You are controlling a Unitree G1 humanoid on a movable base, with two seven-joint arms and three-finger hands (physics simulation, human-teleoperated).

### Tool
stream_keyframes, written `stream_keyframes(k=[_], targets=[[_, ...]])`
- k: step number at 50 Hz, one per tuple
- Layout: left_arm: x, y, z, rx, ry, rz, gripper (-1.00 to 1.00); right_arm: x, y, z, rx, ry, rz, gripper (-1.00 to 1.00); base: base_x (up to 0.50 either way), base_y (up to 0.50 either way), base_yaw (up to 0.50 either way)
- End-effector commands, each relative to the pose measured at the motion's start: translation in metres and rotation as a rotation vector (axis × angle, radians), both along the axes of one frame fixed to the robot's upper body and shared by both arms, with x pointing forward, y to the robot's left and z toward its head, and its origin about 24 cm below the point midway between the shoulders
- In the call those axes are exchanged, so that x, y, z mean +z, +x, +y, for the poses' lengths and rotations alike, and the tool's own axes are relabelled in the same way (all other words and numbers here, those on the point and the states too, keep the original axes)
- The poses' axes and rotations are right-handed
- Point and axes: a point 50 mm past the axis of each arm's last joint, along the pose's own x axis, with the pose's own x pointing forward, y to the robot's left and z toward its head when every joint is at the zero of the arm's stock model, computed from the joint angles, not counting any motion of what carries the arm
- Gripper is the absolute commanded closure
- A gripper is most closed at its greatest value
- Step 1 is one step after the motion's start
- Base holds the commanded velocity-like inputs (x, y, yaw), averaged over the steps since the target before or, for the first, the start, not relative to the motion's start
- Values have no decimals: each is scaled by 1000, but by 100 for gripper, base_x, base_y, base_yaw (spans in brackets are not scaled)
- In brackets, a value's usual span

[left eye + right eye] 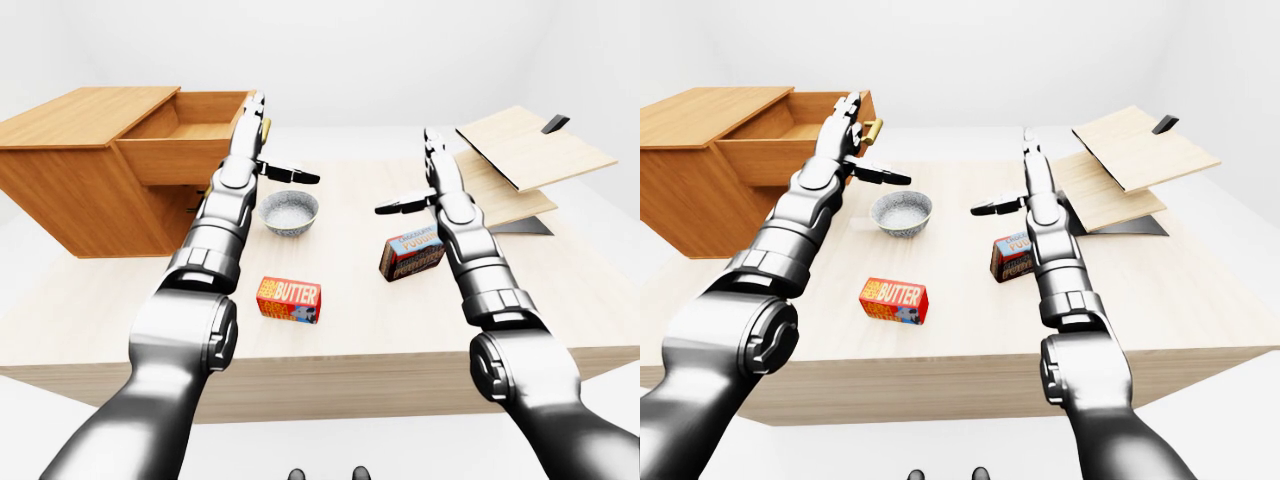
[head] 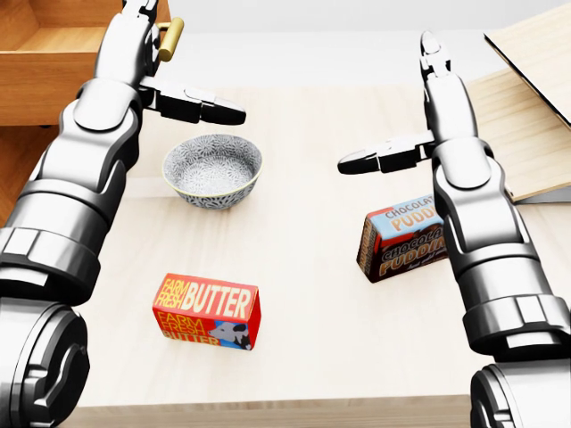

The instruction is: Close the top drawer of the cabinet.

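The wooden cabinet [image 1: 70,190] stands at the left end of the table. Its top drawer [image 1: 175,160] is pulled out to the right and looks empty inside. A brass knob [image 1: 872,128] sticks out of the drawer's front. My left hand [image 1: 282,140] is open, its fingers raised flat by the drawer front right beside the knob and its thumb pointing right; I cannot tell if it touches. My right hand [image 1: 404,172] is open and empty, held above the table to the right of the bowl, well away from the drawer.
A patterned bowl [image 1: 289,212] sits under my left hand. A red butter box [image 1: 289,299] lies nearer the table's bottom edge [image 1: 350,365]. A chocolate pudding box [image 1: 411,255] lies by my right forearm. Tilted wooden boards [image 1: 530,150] are stacked at the right.
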Motion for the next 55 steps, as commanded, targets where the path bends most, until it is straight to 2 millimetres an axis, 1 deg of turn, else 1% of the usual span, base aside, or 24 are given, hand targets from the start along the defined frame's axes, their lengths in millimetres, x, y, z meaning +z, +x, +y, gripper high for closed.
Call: stream_keyframes(k=[1, 5, 13, 24, 34, 40, 50, 55], targets=[[-3, 1, 0, 14, -4, 25, -100, -11, 1, -1, -5, 1, 43, -100, 0, 0, 0], [-3, 1, -1, 15, -3, 29, -100, -15, 0, -2, -5, 1, 59, -100, 0, 0, 0], [-6, 1, 1, 17, -11, 47, -100, -16, -2, -4, 7, 2, 52, -100, 12, 0, 0], [-5, 1, 2, 23, -13, 51, -100, -17, -6, 0, 23, -13, 31, -100, 16, 0, 0], [-8, 1, 5, 27, -16, 55, -100, -13, -9, -1, 29, -19, 4, -100, 16, 0, 0], [-10, 0, 7, 36, -19, 59, -100, -18, -8, -1, 25, -21, 25, -100, 16, 0, 0], [-11, 0, 5, 30, -17, 59, -100, -21, -9, -1, 23, -24, 32, -100, 16, 0, 0], [-11, 0, 6, 32, -14, 59, -100, -20, -10, -1, 28, -27, 23, -100, 16, 0, 0]])
